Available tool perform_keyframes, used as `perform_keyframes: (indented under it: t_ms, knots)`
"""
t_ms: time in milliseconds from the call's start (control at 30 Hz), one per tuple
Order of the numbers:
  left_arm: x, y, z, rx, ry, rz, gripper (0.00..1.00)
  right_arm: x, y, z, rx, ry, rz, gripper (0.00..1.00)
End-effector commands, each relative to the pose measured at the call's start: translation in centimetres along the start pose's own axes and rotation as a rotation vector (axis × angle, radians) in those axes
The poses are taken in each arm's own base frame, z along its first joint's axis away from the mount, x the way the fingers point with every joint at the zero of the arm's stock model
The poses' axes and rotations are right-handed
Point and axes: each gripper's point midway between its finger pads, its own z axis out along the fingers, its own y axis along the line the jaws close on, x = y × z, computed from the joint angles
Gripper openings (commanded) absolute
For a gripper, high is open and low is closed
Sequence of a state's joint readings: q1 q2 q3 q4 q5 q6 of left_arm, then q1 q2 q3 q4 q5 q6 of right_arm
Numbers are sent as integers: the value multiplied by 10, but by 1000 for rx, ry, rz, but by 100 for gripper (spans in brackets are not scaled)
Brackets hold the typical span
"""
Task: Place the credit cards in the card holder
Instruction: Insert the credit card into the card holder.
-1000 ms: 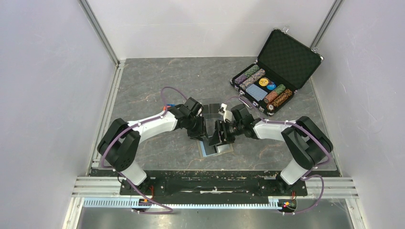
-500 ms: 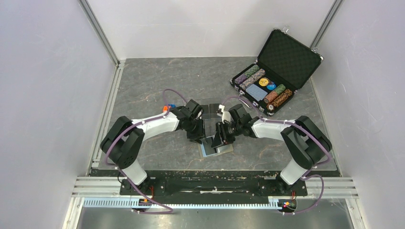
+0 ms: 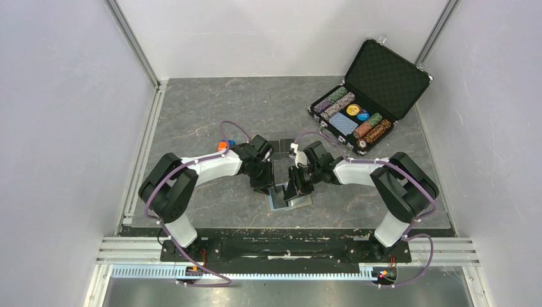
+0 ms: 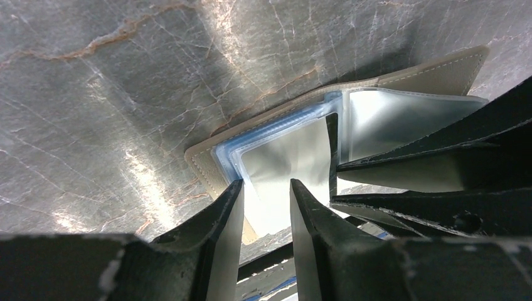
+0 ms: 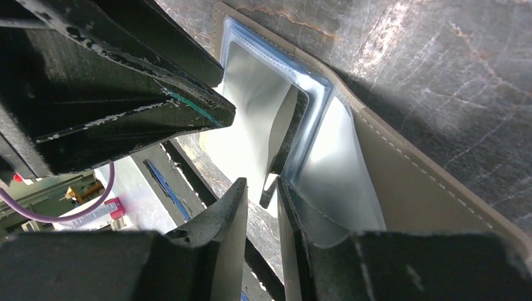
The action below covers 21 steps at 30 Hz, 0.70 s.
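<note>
1. The grey marbled table (image 3: 211,115) lies under everything I work on.
2. A black briefcase (image 3: 383,77) stands open at the far right corner, with rows of poker chips (image 3: 333,102) in its tray, well away from my claws.
3. My left arm (image 3: 204,167) and right arm (image 3: 371,171) both reach inward and meet near the middle of the table's near edge.
4. The card holder (image 4: 433,70) lies opened flat on the table right under both claws, taupe cover down and pale blue-grey inside up.
5. Clear plastic sleeves (image 4: 282,157) are spread across its inside.
6. My left gripper (image 4: 266,185) hangs low over the near sleeve with its jaws part way open. I see the bright plastic through the gap and nothing pinched between them.
7. My right gripper (image 5: 261,183) comes in from the other side with only a narrow slit between its jaws.
8. A thin dark edge (image 5: 283,138) stands up at the fold of the sleeves and runs toward that slit. I cannot tell whether it is one of the credit cards or whether my right jaws have hold of it.
</note>
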<state>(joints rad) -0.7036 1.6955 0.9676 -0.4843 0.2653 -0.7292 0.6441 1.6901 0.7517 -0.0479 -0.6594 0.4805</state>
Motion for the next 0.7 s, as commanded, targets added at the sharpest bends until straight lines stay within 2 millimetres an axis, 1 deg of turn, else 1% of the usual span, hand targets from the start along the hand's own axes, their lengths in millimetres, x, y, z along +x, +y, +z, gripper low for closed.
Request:
perform_keyframes:
  t_ms: [0, 100, 267, 433, 567, 667]
  knots:
    - [-5, -15, 0, 60, -5, 21, 40, -6, 4, 4, -6, 1, -34, 25]
    - [-8, -26, -5, 112, -22, 21, 40, -4, 2, 5, -1, 5, -32, 23]
    - [-12, -43, -17, 186, -44, 17, 39, -5, 2, 4, 1, 0, -36, 22]
    - [-11, -51, -22, 225, -49, 13, 39, -11, 6, 2, -2, -19, -47, 25]
    - [-10, -52, -24, 239, -51, 10, 38, -17, 11, -2, -4, -39, -50, 33]
    - [-8, -54, -20, 256, -36, 2, 37, -21, 14, -7, 4, -51, -55, 45]
